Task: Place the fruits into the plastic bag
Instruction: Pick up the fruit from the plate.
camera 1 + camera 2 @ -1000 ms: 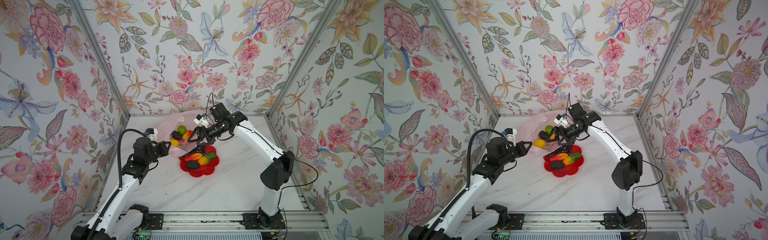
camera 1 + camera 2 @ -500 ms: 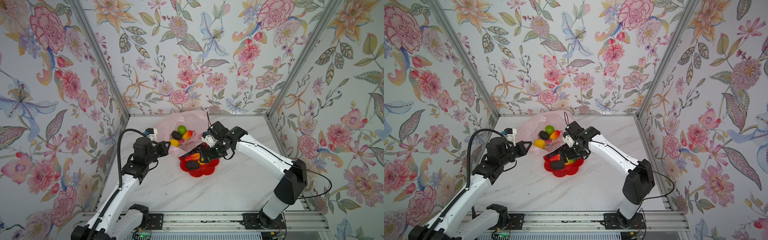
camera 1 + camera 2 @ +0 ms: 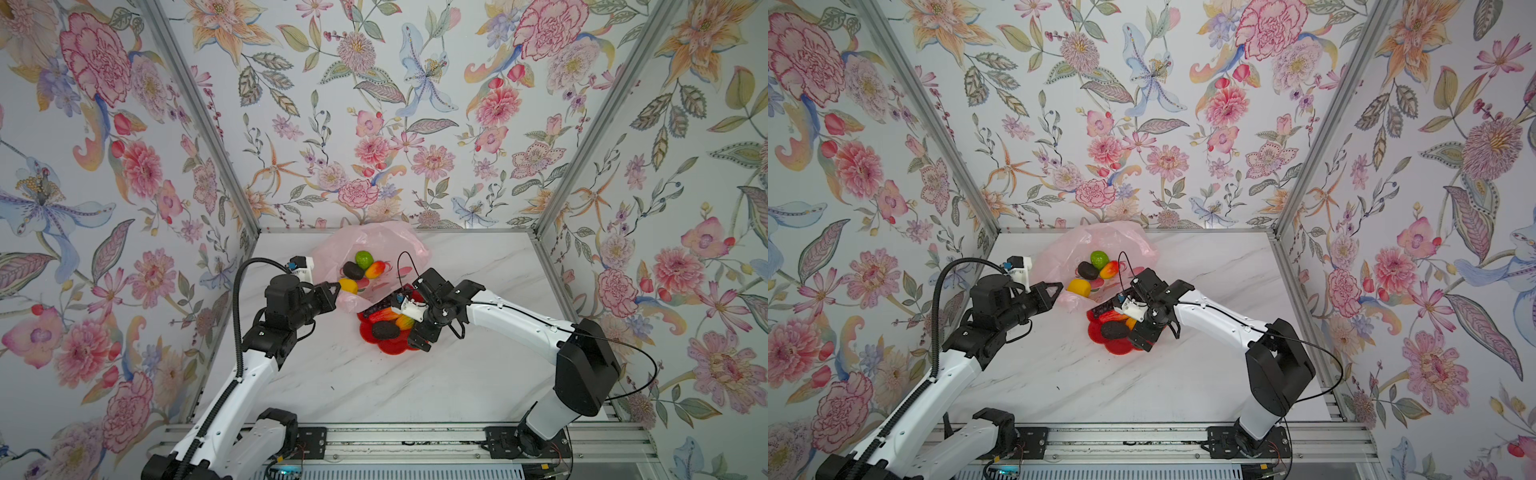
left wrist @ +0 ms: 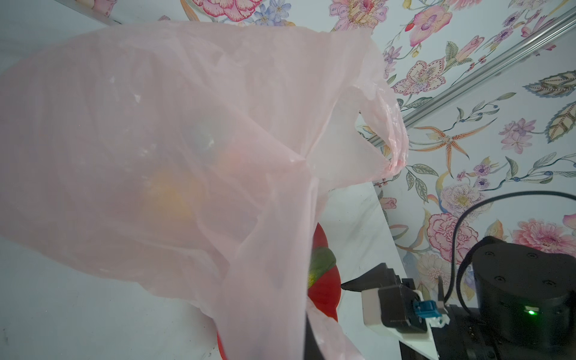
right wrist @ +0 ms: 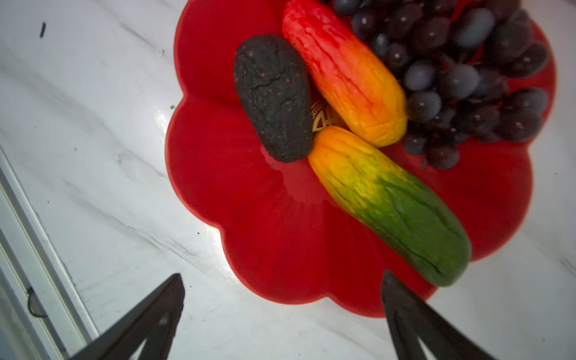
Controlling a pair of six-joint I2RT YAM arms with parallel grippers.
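Plastic bag [image 3: 374, 245]: edge pinched between the pressed-together jaws of the left gripper [image 3: 336, 289], mouth lifted.
Red plate [image 5: 280, 233]: just ahead of the right gripper [image 5: 282, 274], which is spread and empty.
Fruits [image 3: 364, 259] done: four seen inside the bag.
Left on plate: grape bunch [image 5: 467, 78], two long pieces [image 5: 396, 202], avocado [image 5: 274, 99].

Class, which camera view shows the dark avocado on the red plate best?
The right wrist view: the avocado lies close, sharp and unobstructed on the red plate. In both top views the avocado is small. The left wrist view does not show it; the plastic bag fills most of it.
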